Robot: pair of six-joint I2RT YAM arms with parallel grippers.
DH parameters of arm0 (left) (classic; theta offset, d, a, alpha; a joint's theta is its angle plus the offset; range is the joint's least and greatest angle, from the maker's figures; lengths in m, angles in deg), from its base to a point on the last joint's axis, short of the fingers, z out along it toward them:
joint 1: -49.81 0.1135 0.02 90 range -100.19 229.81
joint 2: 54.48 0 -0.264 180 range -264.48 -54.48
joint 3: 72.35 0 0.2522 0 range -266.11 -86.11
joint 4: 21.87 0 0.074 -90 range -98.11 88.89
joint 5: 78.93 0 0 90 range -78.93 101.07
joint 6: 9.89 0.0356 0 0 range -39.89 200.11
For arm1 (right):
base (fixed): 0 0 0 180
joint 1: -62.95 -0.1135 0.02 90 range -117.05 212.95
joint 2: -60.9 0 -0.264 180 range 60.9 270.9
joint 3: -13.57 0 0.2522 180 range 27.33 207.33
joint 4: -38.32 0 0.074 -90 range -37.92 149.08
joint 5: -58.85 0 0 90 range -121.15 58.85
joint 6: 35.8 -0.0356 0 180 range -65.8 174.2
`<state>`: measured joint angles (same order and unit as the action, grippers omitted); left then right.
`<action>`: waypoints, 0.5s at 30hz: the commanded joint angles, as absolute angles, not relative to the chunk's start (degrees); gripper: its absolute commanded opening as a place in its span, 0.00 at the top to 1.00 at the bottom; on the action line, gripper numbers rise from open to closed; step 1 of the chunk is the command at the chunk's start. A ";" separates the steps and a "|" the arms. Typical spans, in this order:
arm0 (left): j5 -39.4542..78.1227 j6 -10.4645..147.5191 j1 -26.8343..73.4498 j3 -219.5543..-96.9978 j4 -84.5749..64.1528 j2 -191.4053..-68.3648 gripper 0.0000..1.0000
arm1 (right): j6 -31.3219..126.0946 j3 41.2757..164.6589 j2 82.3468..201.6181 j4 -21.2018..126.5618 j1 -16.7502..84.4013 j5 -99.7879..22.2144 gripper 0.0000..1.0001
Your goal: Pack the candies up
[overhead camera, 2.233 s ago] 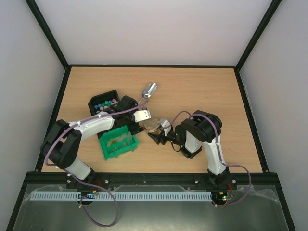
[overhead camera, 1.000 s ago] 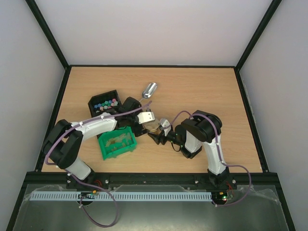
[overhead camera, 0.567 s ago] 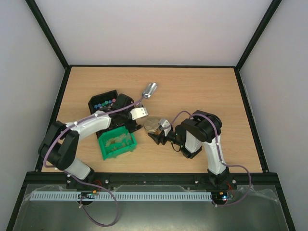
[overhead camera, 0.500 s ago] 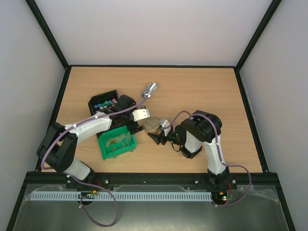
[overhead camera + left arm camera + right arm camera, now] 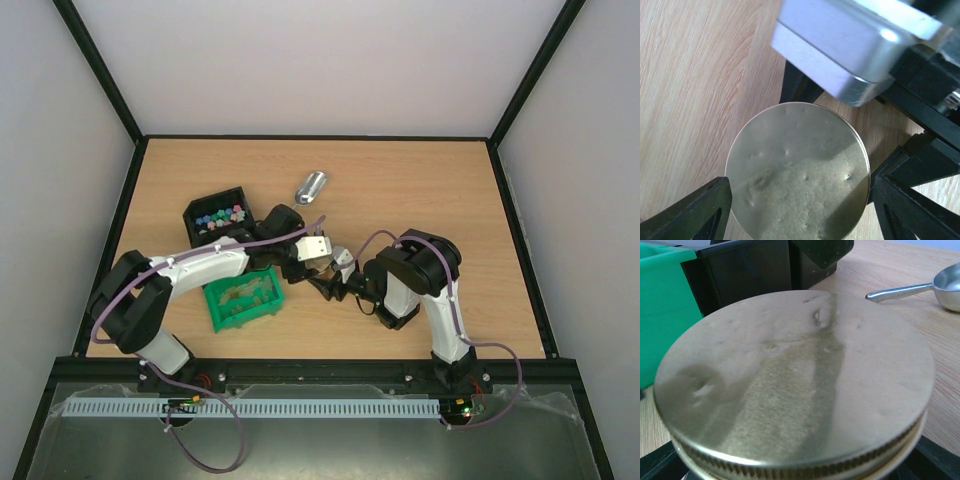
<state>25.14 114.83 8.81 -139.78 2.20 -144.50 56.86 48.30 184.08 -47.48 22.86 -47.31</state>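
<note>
Colourful candies (image 5: pixel 220 214) lie in a black bin (image 5: pixel 196 211), and pale yellowish ones (image 5: pixel 243 293) lie in a green bin (image 5: pixel 222 318). Between the arms stands a jar with a dented gold lid (image 5: pixel 797 165). My left gripper (image 5: pixel 797 200) hangs straight above it, its black fingers (image 5: pixel 700 212) open and not yet touching the lid. My right gripper (image 5: pixel 800 472) holds the jar from the side below the lid (image 5: pixel 795 370). In the top view the left gripper (image 5: pixel 318 256) covers the jar and meets the right gripper (image 5: pixel 335 279).
A metal scoop (image 5: pixel 312 186) lies on the table behind the jar, its handle (image 5: pixel 897 290) pointing toward it. The green bin's wall (image 5: pixel 660 305) and the black bin (image 5: pixel 740 275) stand close beside the jar on the left.
My left gripper swung from beside the black bin to right over the jar, and its jaws are still open above the lid. The right arm and the jar stayed still.
</note>
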 commanded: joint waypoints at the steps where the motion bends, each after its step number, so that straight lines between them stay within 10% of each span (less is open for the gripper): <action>1: 24.21 116.87 8.41 -140.30 1.12 -145.02 0.23 | 52.77 46.11 188.35 -56.79 21.75 -51.28 0.43; 15: 21.99 123.77 13.67 -137.79 3.50 -143.47 0.55 | 52.79 45.99 188.31 -56.77 21.71 -51.57 0.46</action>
